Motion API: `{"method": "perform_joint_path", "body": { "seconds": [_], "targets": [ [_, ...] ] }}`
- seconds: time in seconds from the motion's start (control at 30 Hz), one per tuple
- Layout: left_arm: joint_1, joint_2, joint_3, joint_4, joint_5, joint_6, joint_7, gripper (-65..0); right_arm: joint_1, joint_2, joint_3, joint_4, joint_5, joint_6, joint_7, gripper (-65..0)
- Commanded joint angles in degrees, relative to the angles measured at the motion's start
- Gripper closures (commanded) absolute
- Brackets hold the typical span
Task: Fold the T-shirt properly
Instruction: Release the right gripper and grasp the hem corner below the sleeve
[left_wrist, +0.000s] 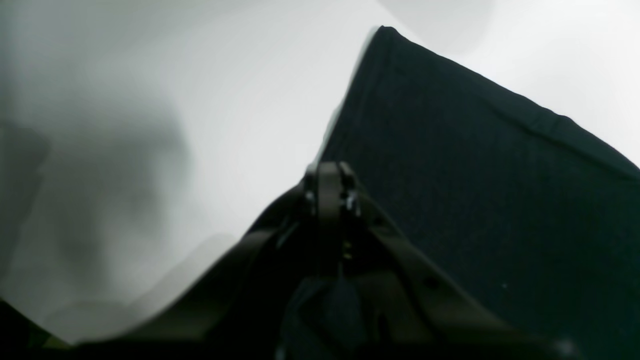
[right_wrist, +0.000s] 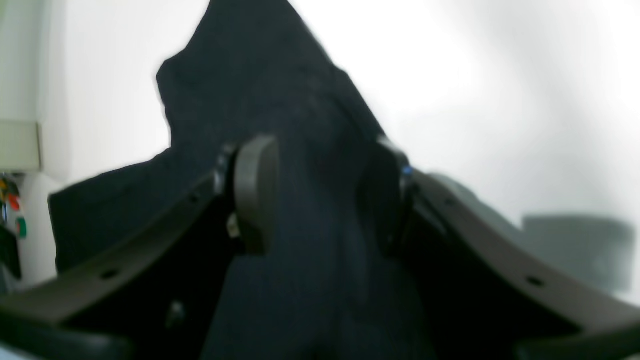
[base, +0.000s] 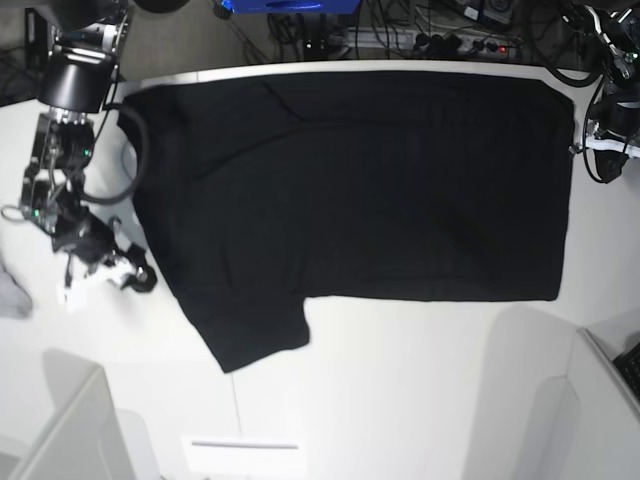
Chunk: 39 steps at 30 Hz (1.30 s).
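Fingers of the left gripper (left_wrist: 330, 187) are pressed together in the left wrist view, empty above the hem edge of the T-shirt (base: 360, 190), whose plain black cloth runs from below the fingertips to a pointed corner further off against the white table (base: 400, 400). Across the table, the right gripper (right_wrist: 320, 192) stands with its two fingers (right_wrist: 256, 192) well apart, black cloth lying in the gap between them; whether either finger touches it cannot be told from this blurred close view. Counted: one T-shirt, two grippers, and one small grey cloth scrap (base: 12, 292) at the table's left edge in the base view. That overhead view shows what neither wrist camera does: the whole shirt spread flat, plain side up, filling the far half of the table, its hem along the right edge and one short sleeve angled toward the near left. There the left gripper sits at the far right edge beside the hem, mostly cut off by the frame, while the right arm sits at the left edge by the shirt's shoulder. Beyond the far edge, cables (base: 420, 35) lie bunched on the floor.
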Motion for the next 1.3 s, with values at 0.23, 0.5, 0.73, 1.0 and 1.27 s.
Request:
{"method": "perform_joint_path", "body": {
  "seconds": [0.23, 0.5, 0.73, 1.0, 1.27],
  "targets": [
    [0.6, -0.8, -0.5, 0.4, -0.8, 0.0, -1.1, 0.0, 7.1, 0.9, -5.6, -7.8, 1.0, 0.4, 6.1, -29.0],
    [0.6, -0.7, -0.6, 0.0, -0.7, 0.1, -1.1, 0.0, 13.2, 1.7, -13.8, -17.8, 1.0, 0.5, 11.8, -32.6],
    [0.4, -0.5, -0.6, 0.0, 3.2, 0.1, -1.1, 0.0, 21.5, 2.9, -24.6, -31.3, 1.0, 0.5, 20.1, -37.4],
    [-0.1, -0.4, -0.5, 0.1, 9.5, 0.1, -1.2, 0.0, 32.1, 2.0, -38.0, -49.9, 1.1, 6.8, 28.2, -40.5],
    [-0.2, -0.4, -0.4, 0.0, 9.7, 0.1, -1.2, 0.0, 33.7, -0.5, -39.9, -53.0, 1.0, 9.7, 28.3, -40.4]
  ]
}}
